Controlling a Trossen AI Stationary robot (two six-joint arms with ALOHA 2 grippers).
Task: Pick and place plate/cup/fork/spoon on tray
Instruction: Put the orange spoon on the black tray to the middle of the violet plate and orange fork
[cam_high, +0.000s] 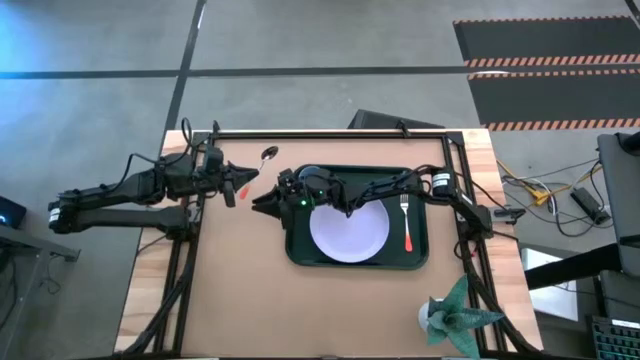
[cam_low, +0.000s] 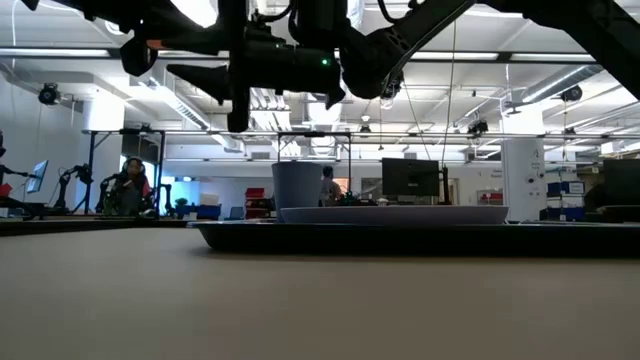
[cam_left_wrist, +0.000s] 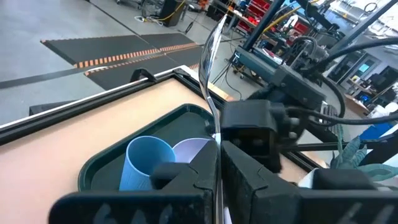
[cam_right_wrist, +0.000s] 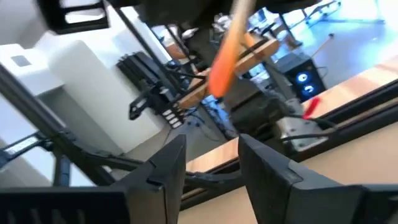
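Left claw (cam_high: 238, 185) is shut tight on the spoon (cam_high: 266, 156), up off the table, just left of the tray (cam_high: 420, 262). I hold it by the silver shaft. The bowl sticks out past my fingers, away from me and twd the far side of the table. In the left wrist view the spoon (cam_left_wrist: 208, 56) shows as a thin silver line going up from btw my fingers (cam_left_wrist: 186, 180).

Right claw (cam_high: 265, 203) is at the tray's left edge, very near the left claw, pointing at it. Its fingers are apart w/ nothing in them. In the right wrist view the orange handle (cam_right_wrist: 225, 53) is out ahead of the gap and slanted across it, not in it.

Plate (cam_high: 348, 232), cup (cam_left_wrist: 143, 162) and fork (cam_high: 406, 225) are on the tray. So I think only the spoon is left.

Both claws are close to it, but left has it. The tray lies to the right of the spoon. Looks like a pass, left to right, but I can't be sure. If so, right claw needs to line up w/ the handle's long way first.
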